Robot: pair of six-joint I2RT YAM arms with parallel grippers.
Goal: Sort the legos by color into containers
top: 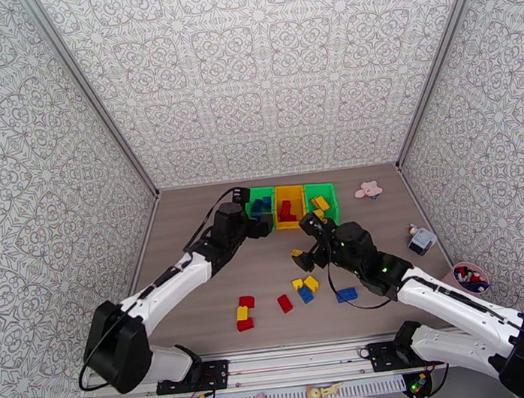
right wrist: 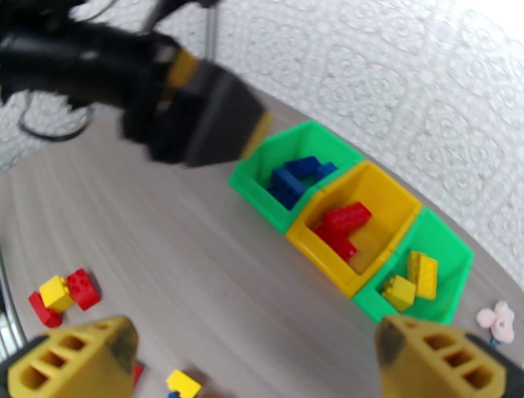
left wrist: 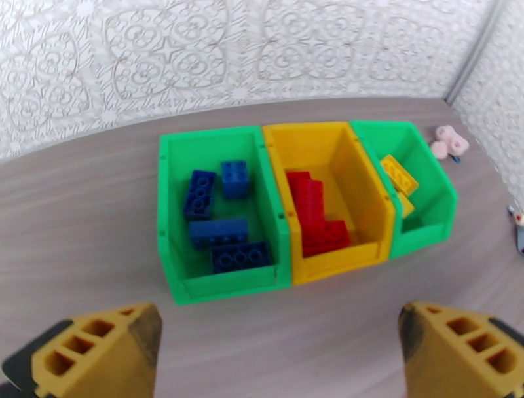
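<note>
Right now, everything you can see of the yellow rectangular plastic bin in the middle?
The yellow rectangular open-top plastic bin stands upright on the wood-grain table, joined side to side between two green plastic bins. Glossy, thin-walled, front wall lower than the sides. Several red studded bricks lie inside, piled toward its left; the right of its floor is bare.

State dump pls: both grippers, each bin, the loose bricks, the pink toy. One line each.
left gripper: open, empty
right gripper: open, empty
left green bin: upright, holds blue bricks
yellow bin: upright, holds red bricks
right green bin: upright, holds yellow bricks
loose legos: unsorted on the table, mixed red, yellow, blue
pink flower toy: lying on the table, outside the bins
</note>
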